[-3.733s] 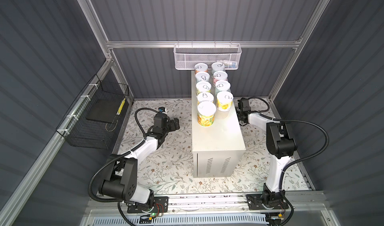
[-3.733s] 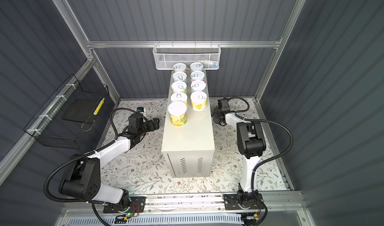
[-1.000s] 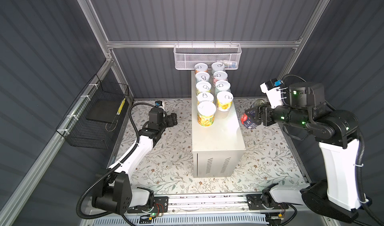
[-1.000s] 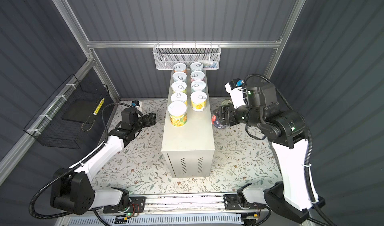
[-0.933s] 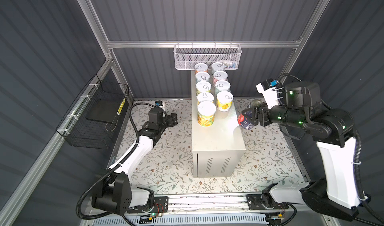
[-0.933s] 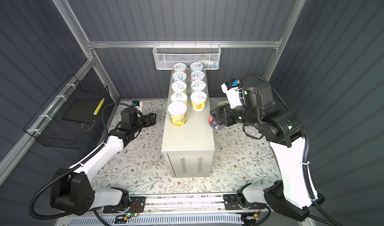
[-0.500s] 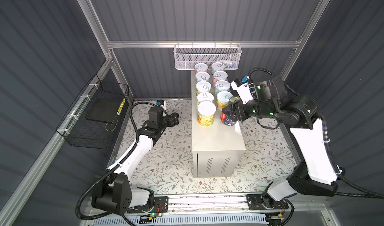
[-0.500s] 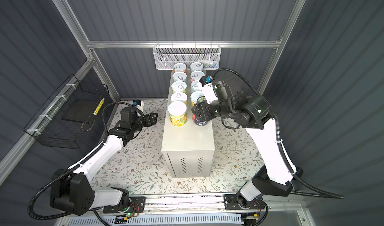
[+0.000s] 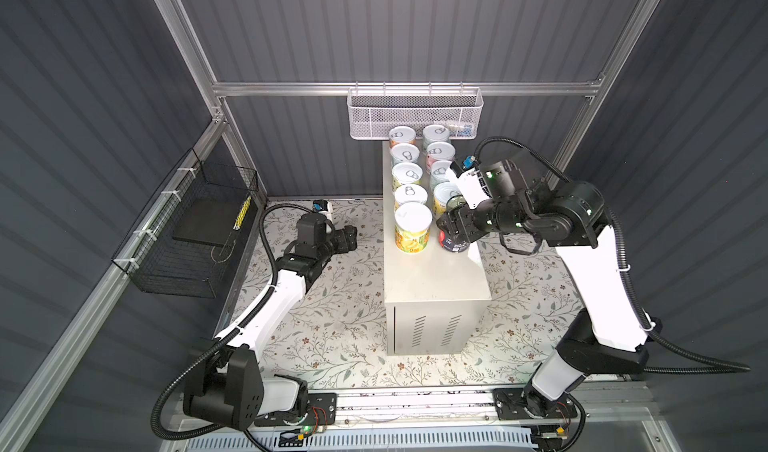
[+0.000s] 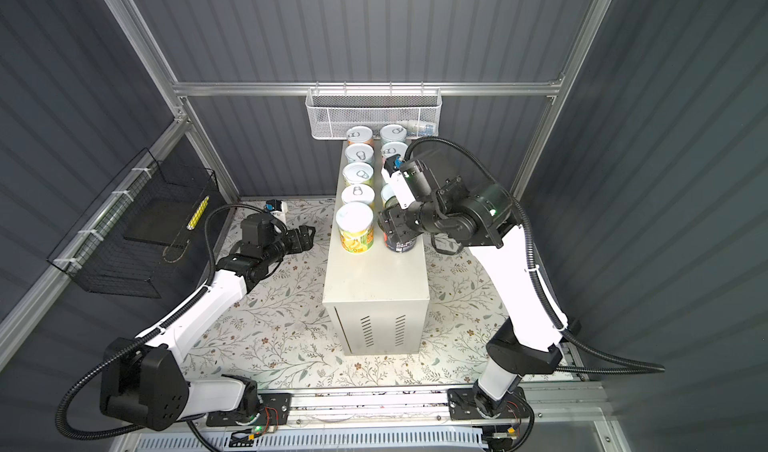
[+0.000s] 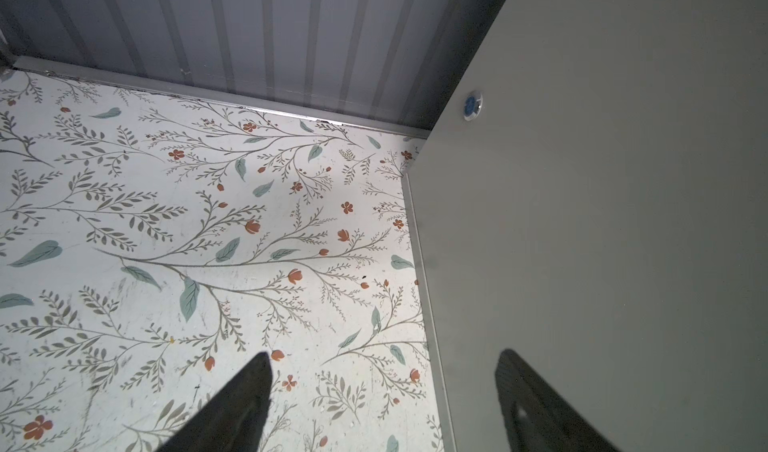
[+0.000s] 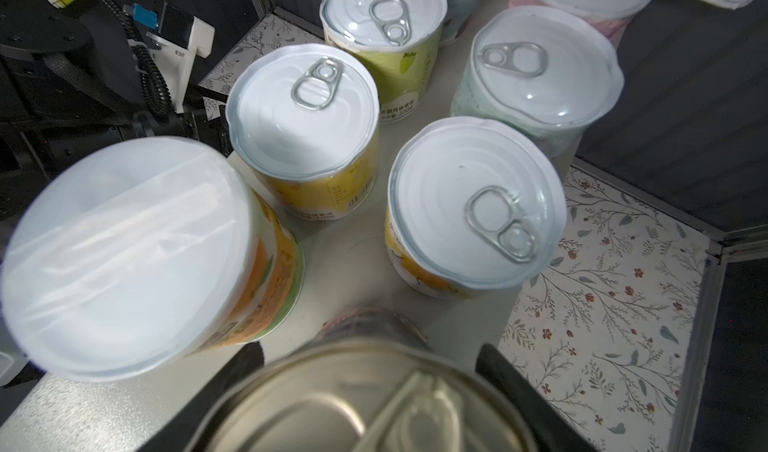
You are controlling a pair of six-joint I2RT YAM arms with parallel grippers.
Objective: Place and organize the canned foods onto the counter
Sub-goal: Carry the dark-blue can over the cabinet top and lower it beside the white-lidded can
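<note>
Canned foods (image 9: 407,174) stand in two rows along the far half of the counter (image 9: 432,281), a beige metal box with a smooth flat top and vent slits on its near end face. At the near end of the left row is a taller yellow can (image 9: 412,229) with a plain plastic lid. Just beside it, the right gripper (image 9: 452,233) is clamped on a dark can (image 9: 456,247), which is upright at the near end of the right row. I cannot tell whether its base touches the top.

The left gripper (image 11: 384,356) hangs low beside the counter's left side wall, fingers (image 11: 245,404) spread with nothing between them.

The counter stands on a floral floor sheet (image 9: 345,317). Ribbed dark-grey walls (image 9: 395,25) on an aluminium frame (image 9: 291,89) close the room. A white mesh basket (image 9: 415,115) hangs on the back rail and a black wire basket (image 9: 183,258) on the left wall.
</note>
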